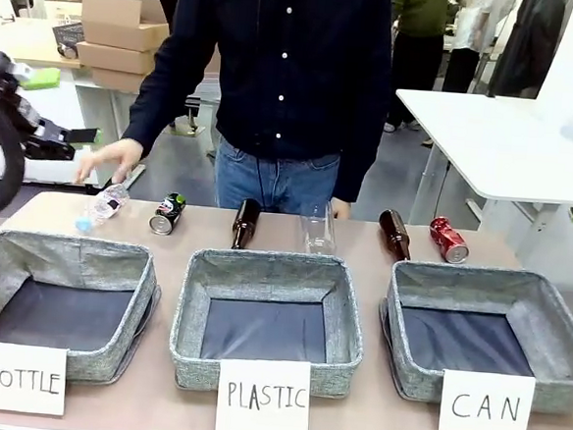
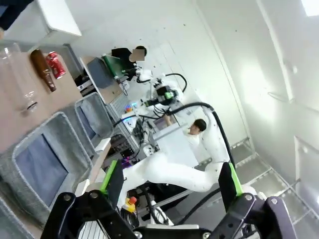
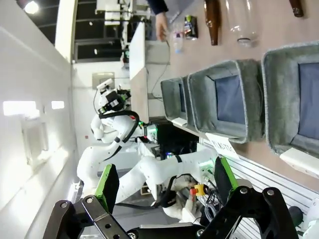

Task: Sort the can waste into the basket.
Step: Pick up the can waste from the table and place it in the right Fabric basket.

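My left claw (image 2: 172, 172) and right claw (image 3: 164, 172) are hanging wide and empty, with no can picked yet. I am eyeing the red metal can (image 1: 449, 239) at the desk's (image 1: 370, 428) far edge, behind the grey woven CAN basket (image 1: 563, 343).

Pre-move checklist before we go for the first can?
1. Left jaws and right jaws open, nothing held: ok.
2. CAN basket empty, top unobstructed: ok.
3. Red can lying on its side just behind that basket: ok.
4. Brown bottle beside the red can, room for the jaws between them: cannot tell.
5. Dark can lying behind the BOTTLE basket: ok.
6. Person's hand above the clear bottle next to the dark can: not ok.
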### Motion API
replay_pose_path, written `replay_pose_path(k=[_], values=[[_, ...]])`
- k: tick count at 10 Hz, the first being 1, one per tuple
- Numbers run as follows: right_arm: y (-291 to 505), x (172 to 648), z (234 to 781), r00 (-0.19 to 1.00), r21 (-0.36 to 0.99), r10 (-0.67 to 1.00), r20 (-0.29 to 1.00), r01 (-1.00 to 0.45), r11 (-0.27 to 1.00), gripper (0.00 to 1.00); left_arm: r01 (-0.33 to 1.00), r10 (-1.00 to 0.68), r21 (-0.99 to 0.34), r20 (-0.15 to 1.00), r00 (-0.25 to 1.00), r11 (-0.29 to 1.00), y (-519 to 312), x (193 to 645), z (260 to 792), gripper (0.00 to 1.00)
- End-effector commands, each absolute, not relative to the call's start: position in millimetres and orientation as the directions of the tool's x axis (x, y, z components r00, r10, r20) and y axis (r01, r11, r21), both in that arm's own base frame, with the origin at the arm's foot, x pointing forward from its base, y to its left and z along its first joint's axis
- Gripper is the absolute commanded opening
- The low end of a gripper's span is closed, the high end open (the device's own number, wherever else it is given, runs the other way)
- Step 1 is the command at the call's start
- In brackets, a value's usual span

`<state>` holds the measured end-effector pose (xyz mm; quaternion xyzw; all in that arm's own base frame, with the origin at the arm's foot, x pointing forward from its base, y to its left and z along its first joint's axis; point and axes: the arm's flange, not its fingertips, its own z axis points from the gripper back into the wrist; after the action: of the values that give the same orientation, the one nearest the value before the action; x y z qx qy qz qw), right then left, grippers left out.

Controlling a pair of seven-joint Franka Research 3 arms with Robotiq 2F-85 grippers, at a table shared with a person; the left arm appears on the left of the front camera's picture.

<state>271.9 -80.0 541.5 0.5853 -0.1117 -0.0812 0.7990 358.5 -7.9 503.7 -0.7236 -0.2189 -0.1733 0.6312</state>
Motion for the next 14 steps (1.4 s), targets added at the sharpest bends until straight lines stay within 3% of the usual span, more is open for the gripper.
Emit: replay_pose_path(k=[1,4,5,6,8,9,10,11,12,14], values=[[-88,273,544,0.956,0.960,-0.271,0.110,-0.032,0.278,1.00,0.562,0.104,-0.817,0.553,0.827,-0.129,-6,356,503,1.00],[-84,270,541,0.959,0.954,-0.270,0.085,0.000,0.300,1.00,0.562,0.104,-0.817,0.553,0.827,-0.129,-6,356,503,1.00],[-59,298,545,0.994,0.749,-0.111,0.027,0.053,0.660,1.00,0.562,0.104,-0.817,0.553,0.827,-0.129,-6,356,503,1.00],[-46,330,550,0.992,0.472,-0.128,0.006,0.110,0.875,1.00,0.562,0.104,-0.817,0.553,0.827,-0.129,-6,356,503,1.00],[-32,377,542,0.998,0.029,-0.066,-0.011,0.066,0.997,1.00,0.562,0.104,-0.817,0.553,0.827,-0.129,-6,356,503,1.00],[-25,390,533,1.000,-0.088,0.001,0.004,-0.001,0.996,1.00,0.562,0.104,-0.817,0.553,0.827,-0.129,-6,356,503,1.00],[-19,394,526,0.999,-0.131,0.034,0.043,-0.028,0.991,1.00,0.562,0.104,-0.817,0.553,0.827,-0.129,-6,356,503,1.00],[-18,387,530,0.991,-0.045,-0.019,0.131,0.025,0.999,1.00,0.562,0.104,-0.817,0.553,0.827,-0.129,-6,356,503,1.00],[-12,392,528,0.992,0.303,-0.079,0.094,0.047,0.952,1.00,0.562,0.104,-0.817,0.553,0.827,-0.129,-6,356,503,1.00],[-12,392,528,0.992,0.303,-0.079,0.094,0.047,0.952,1.00,0.562,0.104,-0.817,0.553,0.827,-0.129,-6,356,503,1.00]])
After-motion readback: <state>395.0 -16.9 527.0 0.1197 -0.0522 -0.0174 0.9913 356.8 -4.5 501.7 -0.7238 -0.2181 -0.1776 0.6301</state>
